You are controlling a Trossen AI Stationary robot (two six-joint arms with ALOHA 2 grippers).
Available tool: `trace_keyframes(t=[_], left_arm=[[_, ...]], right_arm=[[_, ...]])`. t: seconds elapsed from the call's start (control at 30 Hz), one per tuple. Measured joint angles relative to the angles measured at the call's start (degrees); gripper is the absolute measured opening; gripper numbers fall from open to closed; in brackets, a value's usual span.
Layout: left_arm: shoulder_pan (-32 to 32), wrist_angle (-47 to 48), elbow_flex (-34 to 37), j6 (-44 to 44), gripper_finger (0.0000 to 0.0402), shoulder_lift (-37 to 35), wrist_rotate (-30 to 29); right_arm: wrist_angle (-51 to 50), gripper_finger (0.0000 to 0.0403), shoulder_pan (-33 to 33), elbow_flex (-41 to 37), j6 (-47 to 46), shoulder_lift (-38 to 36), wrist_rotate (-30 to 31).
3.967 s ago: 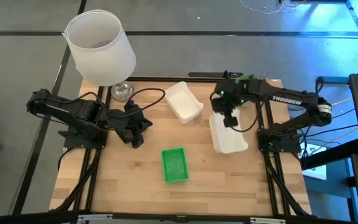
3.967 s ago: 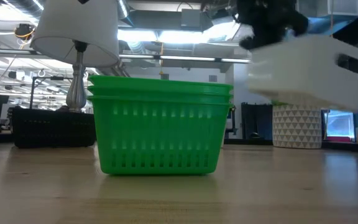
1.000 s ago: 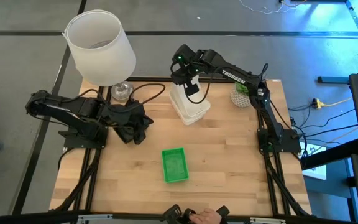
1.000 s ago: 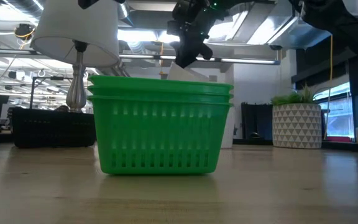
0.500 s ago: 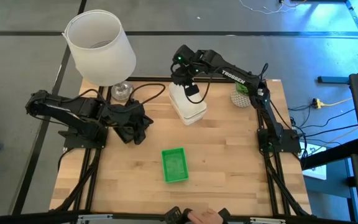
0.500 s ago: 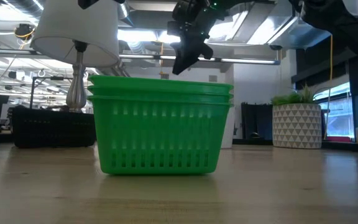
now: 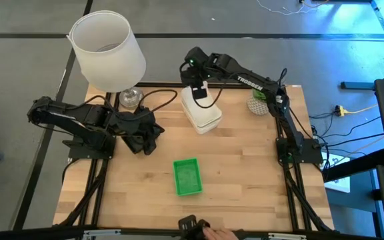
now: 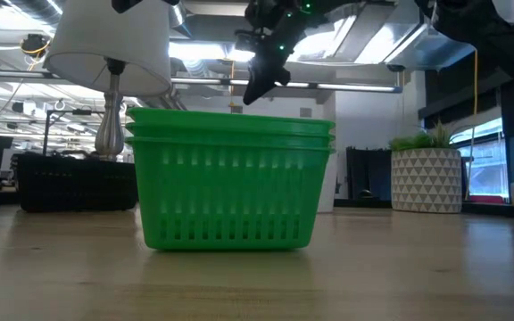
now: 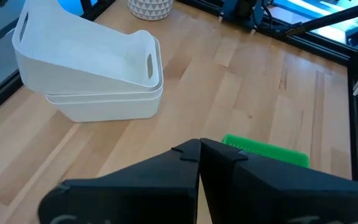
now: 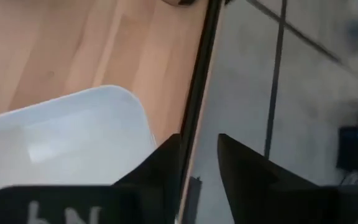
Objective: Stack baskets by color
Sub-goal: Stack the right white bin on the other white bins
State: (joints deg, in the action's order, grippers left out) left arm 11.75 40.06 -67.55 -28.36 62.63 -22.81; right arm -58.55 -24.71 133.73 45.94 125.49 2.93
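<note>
Now, for your tally: right claw (image 7: 201, 93), jaws parted and empty, has just let go and lifted off the white baskets (image 7: 201, 113), left nested but tilted at the tabletop's (image 7: 245, 180) far edge; green stack (image 7: 187, 177) sits near-centre; left claw (image 9: 199, 149) shut, idle.

Both arms (image 7: 79, 123) are matte black. The right arm (image 7: 259, 83) bears white lettering and a green light near its wrist. Black cables trail from each base. The fingers (image 9: 229, 168) are dark, wedge-shaped.

Right pincer (image 7: 199, 94) open, left (image 9: 199, 152) shut.
</note>
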Motion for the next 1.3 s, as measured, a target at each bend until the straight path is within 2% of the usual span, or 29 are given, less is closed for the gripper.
trace_keyframes(t=[0.1,0.23,0.3,0.83,0.97,1.07,1.17,1.3], left_arm=[[0.0,0.3,0.0,0.0,0.0000,0.0,0.0],[0.0,0.3,0.0,0.0,0.0000,0.0,0.0],[0.0,0.3,0.0,0.0,0.0000,0.0,0.0],[0.0,0.4,0.0,0.0,0.0000,0.0,0.0],[0.0,0.4,0.0,-0.1,0.0000,0.0,0.0],[0.0,0.5,0.0,-0.1,0.0000,0.0,0.6],[0.0,0.6,0.0,0.0,0.0000,0.0,1.1],[0.0,0.9,0.0,0.0,0.0000,0.0,1.3]], right_arm=[[-0.3,0.0074,0.0,0.0,-3.8,0.1,0.1],[-0.5,0.0016,0.0,0.0,-3.8,0.0,-2.4],[0.4,0.0006,-0.1,0.0,-3.8,0.0,-2.6],[1.0,0.0001,-0.6,0.0,-4.2,6.8,-3.0],[-0.4,0.0000,-0.5,1.1,-3.5,6.9,0.2],[-1.3,0.0000,0.1,0.8,-3.2,5.3,3.9],[-4.5,0.0000,0.9,1.0,-3.7,1.8,4.6],[-12.5,0.0000,2.4,1.0,-9.5,-3.2,-1.5]])
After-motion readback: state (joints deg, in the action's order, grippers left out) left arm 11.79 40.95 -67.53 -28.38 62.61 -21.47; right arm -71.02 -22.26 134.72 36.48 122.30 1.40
